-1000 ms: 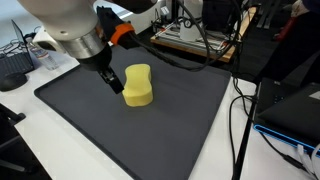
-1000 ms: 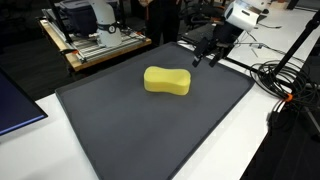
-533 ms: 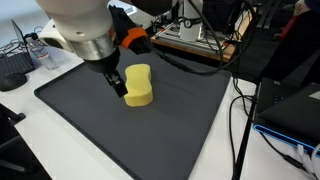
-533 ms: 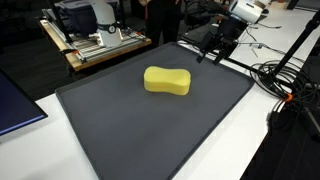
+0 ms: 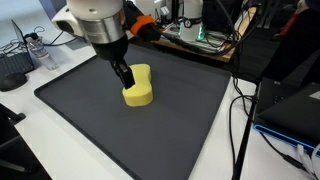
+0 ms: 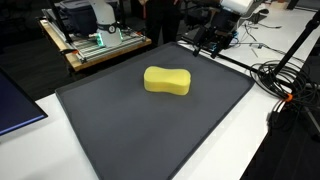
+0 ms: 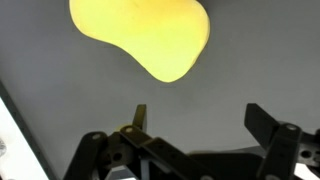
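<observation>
A yellow peanut-shaped sponge lies on a dark grey mat. My gripper hangs open above the mat, apart from the sponge and touching nothing. In the wrist view the sponge fills the top of the picture. The gripper shows below it, its two dark fingertips spread wide over bare mat with nothing between them.
Cables trail over the white table beside the mat. A wooden bench with equipment stands behind. A keyboard lies at one side, a blue flat item at another, and a dark box nearby.
The arm has swung sideways and lifted a little over the mat, staying open. The sponge has not moved.
</observation>
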You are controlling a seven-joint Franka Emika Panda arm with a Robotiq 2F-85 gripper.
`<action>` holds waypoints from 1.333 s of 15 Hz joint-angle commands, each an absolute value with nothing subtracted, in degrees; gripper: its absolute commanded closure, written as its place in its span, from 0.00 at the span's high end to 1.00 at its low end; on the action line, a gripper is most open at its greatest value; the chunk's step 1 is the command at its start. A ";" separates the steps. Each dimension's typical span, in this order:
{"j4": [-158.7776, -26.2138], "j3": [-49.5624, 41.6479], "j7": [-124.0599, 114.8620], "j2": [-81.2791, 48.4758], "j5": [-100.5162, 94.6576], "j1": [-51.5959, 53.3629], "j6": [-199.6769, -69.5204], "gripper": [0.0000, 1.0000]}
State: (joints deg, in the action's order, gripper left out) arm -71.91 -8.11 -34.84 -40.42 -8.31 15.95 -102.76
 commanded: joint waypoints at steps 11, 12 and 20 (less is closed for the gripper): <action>-91.46 -3.65 -34.98 -28.13 -11.20 15.02 -117.21 1.00; -93.32 -3.22 -34.64 -27.57 -11.41 15.10 -118.59 1.00; -112.80 -2.40 -31.18 -21.77 -11.59 13.95 -133.09 1.00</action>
State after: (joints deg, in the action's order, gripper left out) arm -103.05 -2.73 -32.96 -27.44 -10.93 15.47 -127.73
